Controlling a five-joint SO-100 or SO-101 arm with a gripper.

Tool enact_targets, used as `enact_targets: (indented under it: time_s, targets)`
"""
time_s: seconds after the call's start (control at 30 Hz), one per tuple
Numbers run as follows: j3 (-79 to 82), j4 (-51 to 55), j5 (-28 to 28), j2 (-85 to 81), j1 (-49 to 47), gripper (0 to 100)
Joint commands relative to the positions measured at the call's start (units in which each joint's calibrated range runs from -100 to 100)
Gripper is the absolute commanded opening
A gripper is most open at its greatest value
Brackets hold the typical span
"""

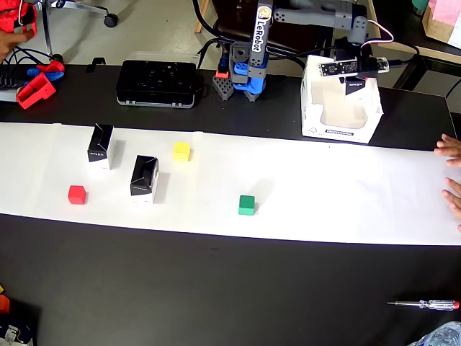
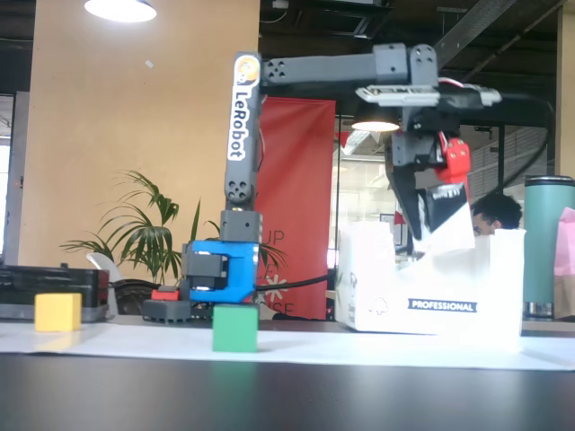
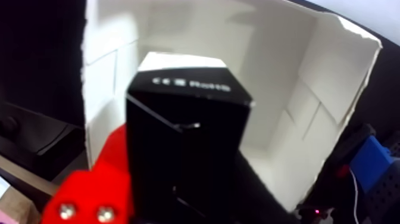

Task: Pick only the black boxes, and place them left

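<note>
My gripper [image 1: 353,85] hangs over the open white carton [image 1: 311,97] at the back right, shut on a black box [image 1: 355,88]. From the side, in the fixed view, the gripper [image 2: 431,217] holds that black box [image 2: 446,202] partly below the white carton's [image 2: 431,296] rim. The wrist view is filled by the held black box [image 3: 184,137], with the red finger [image 3: 89,190] against its left side and the carton's white walls [image 3: 280,71] behind. Two more black boxes [image 1: 100,146] [image 1: 144,179] stand upright on the white paper strip at the left.
A red cube [image 1: 77,194], a yellow cube [image 1: 181,151] and a green cube [image 1: 247,205] sit on the paper. A flat black device [image 1: 157,83] lies at the back. A person's hand [image 1: 452,173] rests at the right edge. A screwdriver [image 1: 425,305] lies front right.
</note>
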Motion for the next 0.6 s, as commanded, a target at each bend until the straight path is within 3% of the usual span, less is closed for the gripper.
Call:
enact_targets:
  time_s: [0.0,0.1,0.23,0.37,0.57]
  targets:
    - [-5.9,0.8,0.2,-1.3,-1.3,20]
    - [-6.7,2.5,0.3,-1.3,-1.5,34]
    - [-6.7,4.5,0.3,-1.9,-1.5,44]
    - [-6.7,5.2,0.7,-6.6,-1.5,45]
    - [-6.5,7.8,7.1,-16.0,0.9,45]
